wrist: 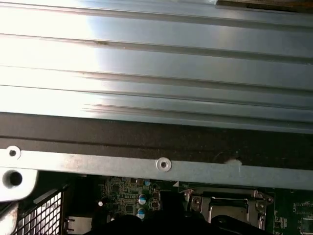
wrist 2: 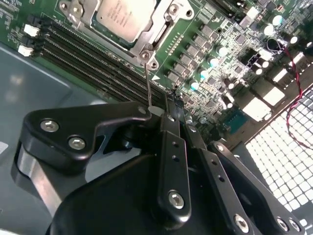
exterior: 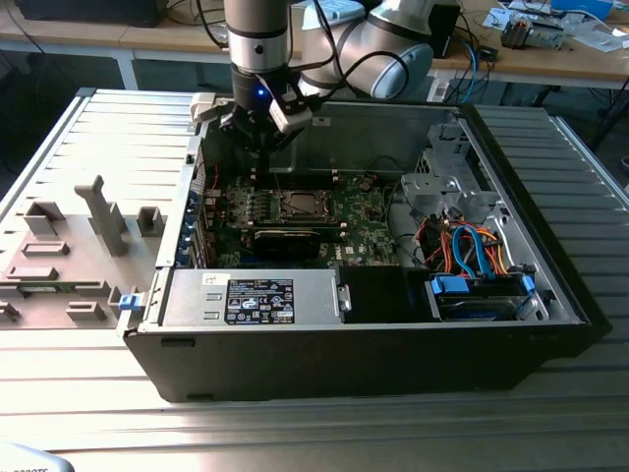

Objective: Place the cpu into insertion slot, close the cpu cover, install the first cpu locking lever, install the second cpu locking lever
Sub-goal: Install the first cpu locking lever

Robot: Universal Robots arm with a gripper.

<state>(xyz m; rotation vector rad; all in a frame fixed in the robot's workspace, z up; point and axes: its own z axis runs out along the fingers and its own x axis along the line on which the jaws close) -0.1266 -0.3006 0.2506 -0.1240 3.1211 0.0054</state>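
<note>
One open computer case [exterior: 373,364] lies on the ribbed metal table [exterior: 295,433] in the exterior view, its black front wall nearest. Just behind that wall sit the grey power supply [exterior: 256,298] and, toward the exterior view's right, a drive bay with blue and orange cables [exterior: 470,258]. Farther in lies the green motherboard [exterior: 364,221], and near its middle the socket holds the cpu [exterior: 299,206], seated flat with its silver top up. The cpu cover [exterior: 295,195] frames the chip and lies down around it.

Over the far edge of the board, toward the exterior view's left, the arm comes straight down and the hand [exterior: 259,147] hangs above the motherboard, close to the case's rear wall. In the second wrist view the hand [wrist 2: 173,105] has its black fingers [wrist 2: 172,147] pressed together on a thin wire locking lever [wrist 2: 149,85], which runs from the fingertips up to a corner of the cpu cover [wrist 2: 161,32]; the cpu [wrist 2: 124,14] shows in the cover's window, with long memory slots [wrist 2: 93,66] beside it.

Beyond the case, grey fixture blocks [exterior: 103,211] stand on the table at the exterior view's left, and wooden benches [exterior: 550,59] with clutter lie farthest back
</note>
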